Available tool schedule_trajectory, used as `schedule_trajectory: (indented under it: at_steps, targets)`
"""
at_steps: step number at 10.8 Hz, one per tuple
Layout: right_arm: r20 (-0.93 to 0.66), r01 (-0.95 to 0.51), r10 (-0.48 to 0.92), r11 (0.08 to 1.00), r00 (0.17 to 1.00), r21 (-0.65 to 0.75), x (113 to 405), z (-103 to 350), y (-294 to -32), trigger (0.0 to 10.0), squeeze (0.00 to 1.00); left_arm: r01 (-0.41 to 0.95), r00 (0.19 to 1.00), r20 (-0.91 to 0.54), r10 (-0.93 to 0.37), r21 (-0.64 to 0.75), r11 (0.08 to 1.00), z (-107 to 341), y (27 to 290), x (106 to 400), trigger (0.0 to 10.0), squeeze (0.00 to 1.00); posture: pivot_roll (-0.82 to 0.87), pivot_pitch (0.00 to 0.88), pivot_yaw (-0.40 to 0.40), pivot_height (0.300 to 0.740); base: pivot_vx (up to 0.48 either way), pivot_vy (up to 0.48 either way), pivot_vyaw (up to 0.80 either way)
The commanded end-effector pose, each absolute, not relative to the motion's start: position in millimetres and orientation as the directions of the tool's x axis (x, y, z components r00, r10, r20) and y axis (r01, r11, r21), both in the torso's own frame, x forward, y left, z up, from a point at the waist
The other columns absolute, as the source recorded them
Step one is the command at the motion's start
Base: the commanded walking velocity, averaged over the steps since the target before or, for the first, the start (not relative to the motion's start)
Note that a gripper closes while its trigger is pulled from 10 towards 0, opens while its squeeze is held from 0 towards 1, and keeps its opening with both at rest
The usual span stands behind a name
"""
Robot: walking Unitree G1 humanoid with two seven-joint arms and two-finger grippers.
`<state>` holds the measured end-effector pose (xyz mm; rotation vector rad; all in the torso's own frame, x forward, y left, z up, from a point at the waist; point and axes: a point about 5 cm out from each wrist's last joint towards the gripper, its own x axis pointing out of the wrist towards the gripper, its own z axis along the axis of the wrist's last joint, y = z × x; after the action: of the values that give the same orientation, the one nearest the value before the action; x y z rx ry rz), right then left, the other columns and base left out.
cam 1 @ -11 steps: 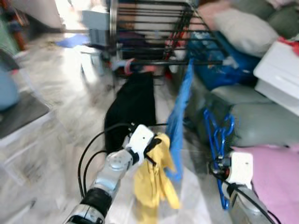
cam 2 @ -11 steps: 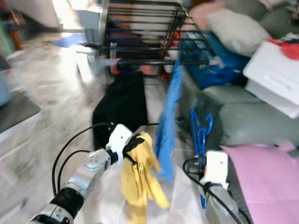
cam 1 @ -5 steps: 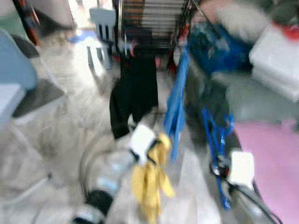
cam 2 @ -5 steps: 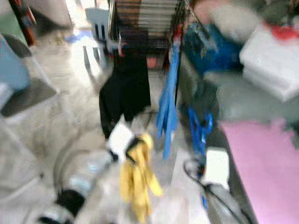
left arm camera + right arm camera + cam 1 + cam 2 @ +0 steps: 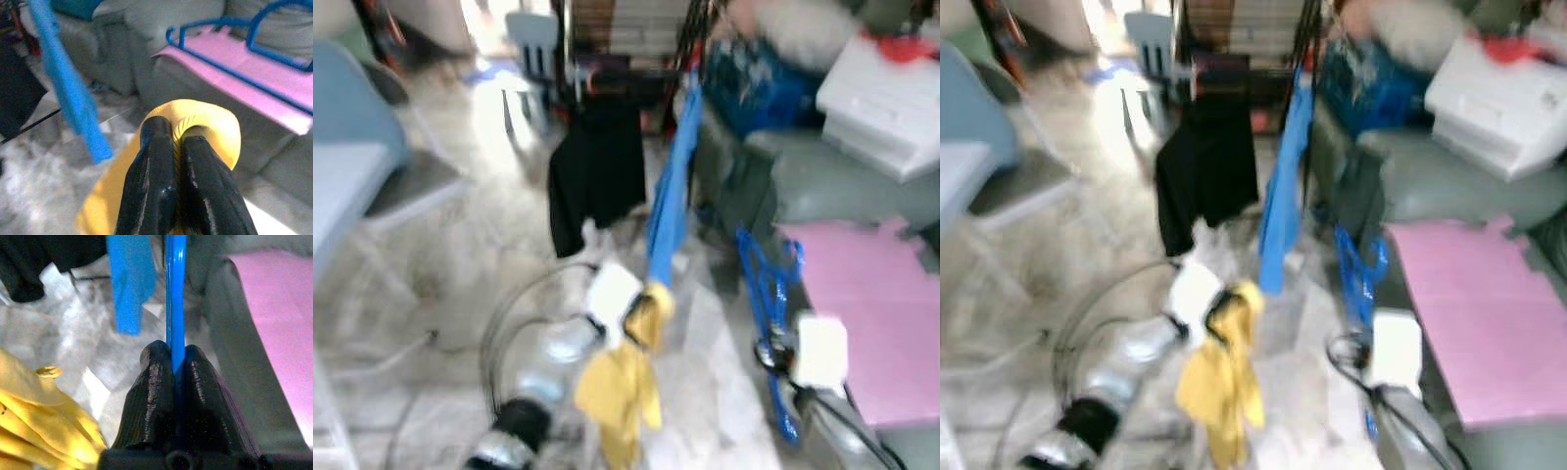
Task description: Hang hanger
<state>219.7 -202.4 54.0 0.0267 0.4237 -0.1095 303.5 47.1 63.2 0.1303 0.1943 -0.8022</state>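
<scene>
1. Left eye view: The picture is blurry. A dark drying rack (image 5: 626, 39) stands at the back. A black cloth (image 5: 597, 171) and a long blue cloth (image 5: 668, 201) hang from the rack. In front of the rack, the left gripper (image 5: 634, 315) holds a yellow cloth (image 5: 619, 387). To the right of the rack, the right gripper (image 5: 773, 357) holds a blue hanger (image 5: 766, 284) beside a pink mat (image 5: 867, 313) on a grey sofa (image 5: 822, 186).

2. Right eye view: It is the same scene. A white box (image 5: 1503, 98) sits on the sofa, right of the rack.

3. Left wrist view: The two black fingers (image 5: 156, 181) are pressed together, pinching the yellow cloth.

4. Right wrist view: The two black fingers (image 5: 156, 396) squeeze the thin blue hanger bar between them. The hanger is not on the rack yet.
</scene>
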Motion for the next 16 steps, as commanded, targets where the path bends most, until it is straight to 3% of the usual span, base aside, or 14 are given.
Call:
schedule_trajectory:
  at_steps: [1,2,8,10,16]
  targets:
    - [-0.374,0.092,-0.081,0.996,0.924,0.014,225,62,-197,10.0,0.00,0.741,0.667,-0.161,-0.727,0.040,0.670,77,47,309,10.0,0.00,0.00,0.000,-0.058,0.740,0.000,0.000,0.00]
    - [-0.369,0.069,-0.057,0.997,0.928,0.018,226,62,-191,10.0,0.00,0.772,0.630,-0.106,-0.769,-0.027,0.635,83,45,309,10.0,0.00,0.00,0.000,-0.055,0.740,0.000,0.000,0.00]
    - [-0.364,0.068,-0.058,0.998,0.929,0.015,229,61,-192,10.0,0.00,0.785,0.611,-0.058,-0.789,-0.084,0.614,89,45,313,10.0,0.00,0.00,0.000,-0.053,0.740,0.088,0.000,0.00]
    - [-0.366,0.072,-0.061,0.997,0.929,0.015,229,61,-192,10.0,0.00,0.777,0.617,-0.070,-0.784,-0.098,0.621,88,48,315,10.0,0.00,0.00,0.000,-0.053,0.740,0.279,0.384,0.00]
    - [-0.366,0.059,-0.045,0.998,0.930,0.027,230,61,-188,10.0,0.00,0.788,0.603,-0.072,-0.794,-0.097,0.607,88,47,314,10.0,0.00,0.01,0.000,-0.052,0.740,0.221,0.406,-0.68]
